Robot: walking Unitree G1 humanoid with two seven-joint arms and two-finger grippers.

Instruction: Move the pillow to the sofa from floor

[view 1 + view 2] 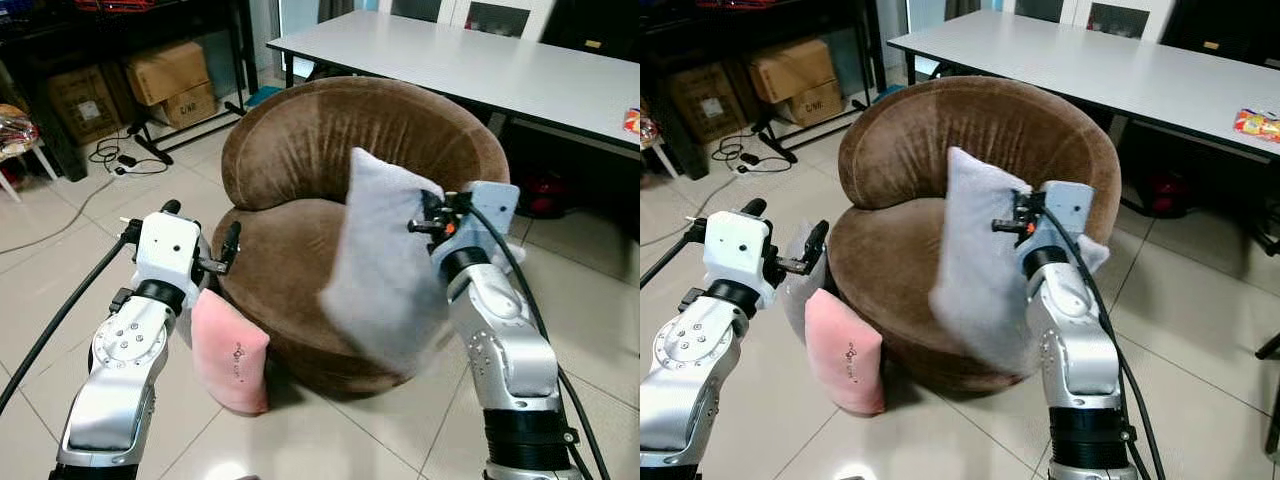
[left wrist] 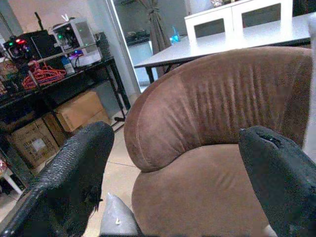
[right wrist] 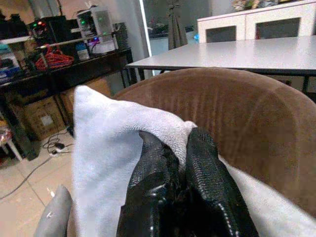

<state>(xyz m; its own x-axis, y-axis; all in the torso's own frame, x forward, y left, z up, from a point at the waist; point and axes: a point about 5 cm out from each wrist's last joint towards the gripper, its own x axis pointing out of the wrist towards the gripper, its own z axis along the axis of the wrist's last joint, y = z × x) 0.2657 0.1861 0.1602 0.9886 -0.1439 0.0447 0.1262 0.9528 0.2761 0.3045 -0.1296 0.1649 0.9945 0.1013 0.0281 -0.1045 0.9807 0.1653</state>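
Grey pillow point(image 1: 385, 262): hangs upright over the seat of the brown sofa point(image 1: 300, 150), held by its upper right edge; its lower part is blurred, so whether it touches the seat cannot be told.
Right gripper point(image 3: 180, 163): fingers pressed together, pinching a fold of the grey pillow's cloth; the fingertips are buried in the fabric.
Left gripper point(image 1: 200, 235): raised beside the sofa's left front, fingers spread wide with nothing between them; the wrist view looks past both fingers point(image 2: 74, 173) at the sofa back.
Pink pillow point(image 1: 232, 352): stands on the tiled floor point(image 1: 320, 440), leaning against the sofa's left front; its top is in view just right of the left arm.
Second grey cushion point(image 1: 798, 285): just behind the pink pillow, mostly hidden by the left gripper; one corner shows in the left wrist view.
White table point(image 1: 480, 60): behind the sofa, its right end cut off by the frame.
Cardboard boxes point(image 1: 170, 80): under a dark shelf at far left, partly in shade.
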